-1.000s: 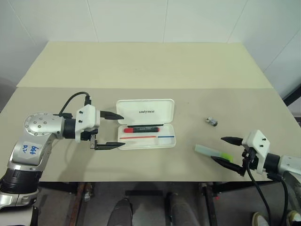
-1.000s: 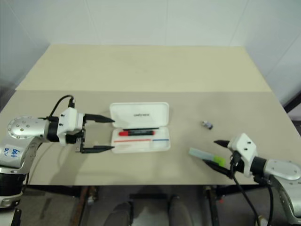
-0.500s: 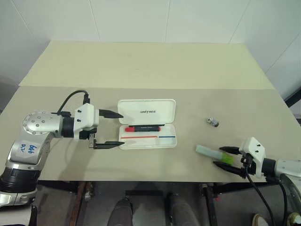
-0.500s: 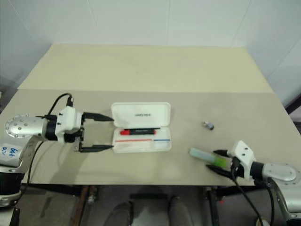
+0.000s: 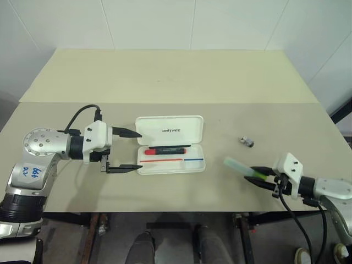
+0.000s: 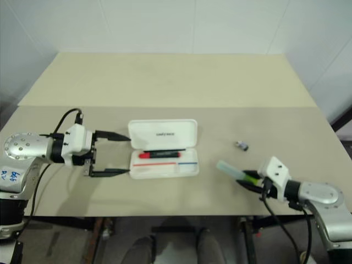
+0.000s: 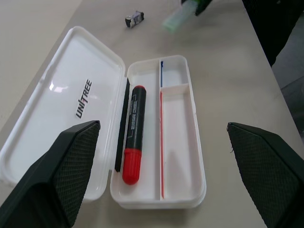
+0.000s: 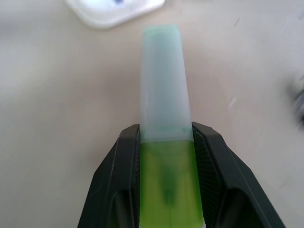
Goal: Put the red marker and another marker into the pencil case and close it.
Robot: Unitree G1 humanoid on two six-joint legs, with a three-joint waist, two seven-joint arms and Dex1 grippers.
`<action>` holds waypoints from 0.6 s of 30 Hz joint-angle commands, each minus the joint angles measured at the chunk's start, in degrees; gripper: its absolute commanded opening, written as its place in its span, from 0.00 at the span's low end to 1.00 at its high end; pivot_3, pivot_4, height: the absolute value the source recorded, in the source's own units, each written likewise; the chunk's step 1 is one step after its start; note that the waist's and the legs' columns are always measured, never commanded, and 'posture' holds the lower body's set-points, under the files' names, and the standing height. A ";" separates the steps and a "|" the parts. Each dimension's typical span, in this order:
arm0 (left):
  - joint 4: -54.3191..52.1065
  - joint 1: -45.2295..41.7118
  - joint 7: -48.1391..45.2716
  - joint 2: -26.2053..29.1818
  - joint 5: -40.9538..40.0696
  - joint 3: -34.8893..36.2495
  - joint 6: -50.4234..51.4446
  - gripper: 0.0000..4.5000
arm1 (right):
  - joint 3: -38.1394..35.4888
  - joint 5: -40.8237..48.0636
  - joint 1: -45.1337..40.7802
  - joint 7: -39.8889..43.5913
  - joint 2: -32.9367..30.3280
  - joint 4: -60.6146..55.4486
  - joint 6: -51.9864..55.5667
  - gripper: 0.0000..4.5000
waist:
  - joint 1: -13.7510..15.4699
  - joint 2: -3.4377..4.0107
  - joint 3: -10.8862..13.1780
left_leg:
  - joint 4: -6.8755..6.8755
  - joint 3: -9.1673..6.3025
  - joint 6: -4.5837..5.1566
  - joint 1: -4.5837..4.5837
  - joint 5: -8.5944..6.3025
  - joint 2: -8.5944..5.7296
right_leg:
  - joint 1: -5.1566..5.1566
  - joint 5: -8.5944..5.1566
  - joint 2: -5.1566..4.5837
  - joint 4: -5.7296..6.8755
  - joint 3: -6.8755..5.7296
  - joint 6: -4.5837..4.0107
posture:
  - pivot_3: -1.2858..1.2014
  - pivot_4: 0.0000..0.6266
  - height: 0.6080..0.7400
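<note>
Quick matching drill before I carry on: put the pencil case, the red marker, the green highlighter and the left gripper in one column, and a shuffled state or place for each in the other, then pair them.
Things:
1. pencil case
2. red marker
3. green highlighter
4. left gripper

States or places:
A. clamped by its yellow-green cap end between the right gripper's fingers
B. open, its fingers either side of the case's left end
C. lying in the case's tray, along the hinge side
D. lid folded back flat on the table

Pairs: 1-D, 2-C, 3-A, 4-B
</note>
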 commanded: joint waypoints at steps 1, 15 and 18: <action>0.88 0.05 -1.07 1.94 0.13 2.18 -2.31 1.00 | 0.18 3.24 -5.48 0.01 -0.88 -6.73 3.75 0.25 | -0.23 0.01 0.03 | 0.01 0.03 0.00 -0.02 0.00 0.00 | -0.03 0.01 0.00 0.00 0.03 0.01 | 0.52 0.24 1.00; 2.43 4.35 -2.11 5.15 0.00 5.23 -5.27 1.00 | 23.03 0.50 -31.50 4.41 13.97 -1.98 7.43 0.25 | -1.14 -0.06 0.04 | -0.06 0.10 -0.05 -0.10 -0.04 0.02 | -0.19 0.03 0.00 0.12 0.08 0.09 | 0.52 0.24 1.00; 2.08 5.10 -1.95 5.32 -0.04 5.61 -5.37 1.00 | 25.83 -1.49 -34.10 5.82 17.46 2.48 4.85 0.25 | -1.29 -0.06 0.04 | -0.06 0.10 -0.05 -0.09 -0.04 0.02 | -0.20 0.06 0.01 0.18 0.08 0.14 | 0.52 0.24 1.00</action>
